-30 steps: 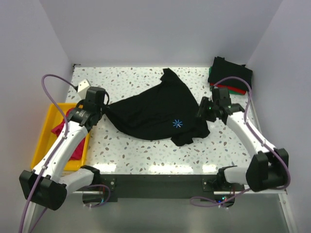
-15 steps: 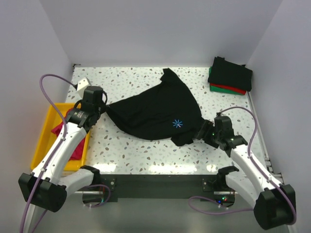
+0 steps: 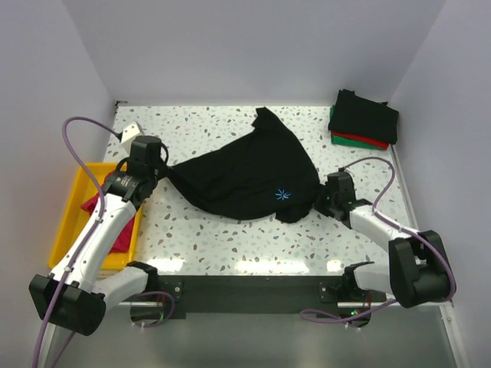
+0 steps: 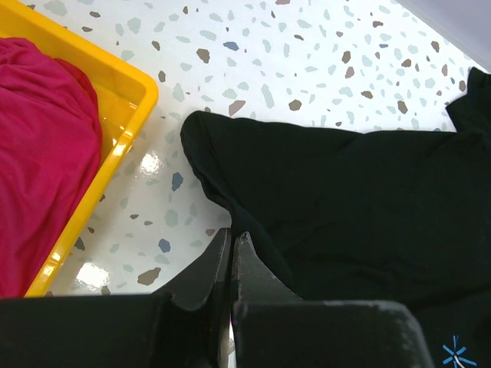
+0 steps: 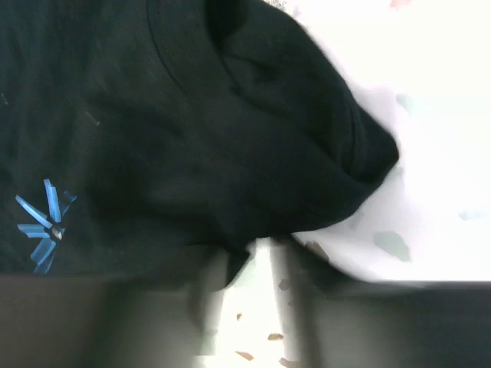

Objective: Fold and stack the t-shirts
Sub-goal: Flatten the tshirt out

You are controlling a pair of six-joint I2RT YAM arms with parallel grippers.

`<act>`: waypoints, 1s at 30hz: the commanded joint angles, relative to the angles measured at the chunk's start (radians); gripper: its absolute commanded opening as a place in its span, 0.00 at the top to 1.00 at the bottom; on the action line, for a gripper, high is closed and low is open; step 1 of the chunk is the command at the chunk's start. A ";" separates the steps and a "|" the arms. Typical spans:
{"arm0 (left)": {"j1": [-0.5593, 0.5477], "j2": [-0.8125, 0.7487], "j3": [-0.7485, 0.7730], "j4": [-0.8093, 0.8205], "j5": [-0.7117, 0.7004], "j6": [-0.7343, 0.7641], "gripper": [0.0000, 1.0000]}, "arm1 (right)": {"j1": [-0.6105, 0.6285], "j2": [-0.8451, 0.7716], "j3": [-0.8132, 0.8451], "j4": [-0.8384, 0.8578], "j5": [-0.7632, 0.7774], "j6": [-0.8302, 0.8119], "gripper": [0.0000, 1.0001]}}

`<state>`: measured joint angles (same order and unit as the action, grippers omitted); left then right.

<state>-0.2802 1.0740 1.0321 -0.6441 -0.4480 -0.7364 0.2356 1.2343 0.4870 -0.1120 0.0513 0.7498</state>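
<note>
yellow tray: near left of the desk, magenta t-shirt bunched inside, not folded yet
right end effector: low at the near-right hem of the black t-shirt; your wrist view is smeared, so you cannot tell if it is spread or pinching cloth
left end effector: fingers pressed together, pinching the black t-shirt's left corner, just beside the yellow tray
black t-shirt: mid desk, rumpled, drawn to a point at your left grip, blue star print facing up
folded stack: far right corner, black on top, red and green edges under it, well apart from the black t-shirt
step (my read): spreading the shirt flat before the first fold
risk 1: pull right without a sure hold and the hem slips, leaving the shirt bunched
risk 2: the left pinch looks thin, so a hard tug could free the corner
risk 3: catching two layers on the right bakes in a crooked fold
</note>
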 commanded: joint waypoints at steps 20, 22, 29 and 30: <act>0.016 -0.174 0.258 -0.048 -0.103 0.121 1.00 | -0.005 -0.262 0.673 -0.534 0.262 -0.300 1.00; 0.016 -0.177 0.273 -0.034 -0.112 0.127 1.00 | -0.005 -0.266 0.705 -0.540 0.256 -0.308 1.00; 0.018 -0.010 0.342 0.194 -0.109 0.133 1.00 | -0.018 -0.070 0.866 -0.321 0.165 -0.333 1.00; 0.019 0.021 0.358 0.233 -0.101 0.141 1.00 | -0.019 -0.037 0.904 -0.302 0.150 -0.331 1.00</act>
<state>-0.2729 0.9970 1.3445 -0.5976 -0.5320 -0.6357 0.2291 1.1061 1.2934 -0.5678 0.2462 0.4484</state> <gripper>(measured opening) 0.021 0.019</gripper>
